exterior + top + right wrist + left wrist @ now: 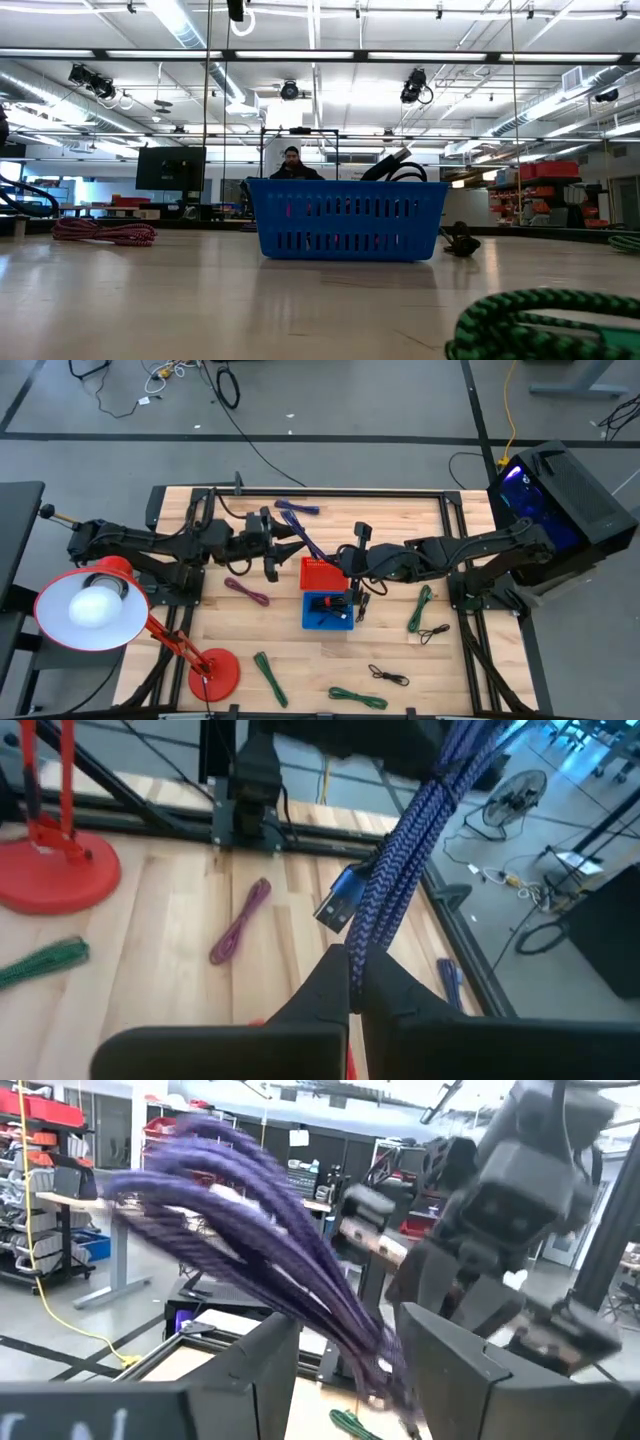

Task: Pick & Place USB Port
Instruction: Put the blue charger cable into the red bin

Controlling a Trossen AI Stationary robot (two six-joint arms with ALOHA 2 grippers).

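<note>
A purple braided USB cable [305, 538] stretches in the air from its loose end [296, 508] at the table's far side down toward the red basket [322, 573]. My right gripper [347, 565] is shut on the cable's lower end, above the baskets. My left gripper [290, 543] stands open at the cable's middle. In the left wrist view the cable [300, 1270] passes between its fingers [255, 1370]. The blue basket [328, 610] sits just nearer than the red one. My right gripper pinches the bundled strands of the purple cable [362, 945] between its two fingers, just beyond the silver-and-blue USB plug [335, 908]. The cable is lifted clear and runs away from the fingers toward my left gripper. My left gripper: the cable runs close to one finger [450, 1370]; whether they touch I cannot tell.
Green cables [422, 607] [270, 678] [357, 698], a maroon cable [247, 592] and black cables [388, 676] lie on the wood. A red desk lamp [212, 672] stands at the near left. In the low view a person [290, 165] shows behind the blue basket [345, 220].
</note>
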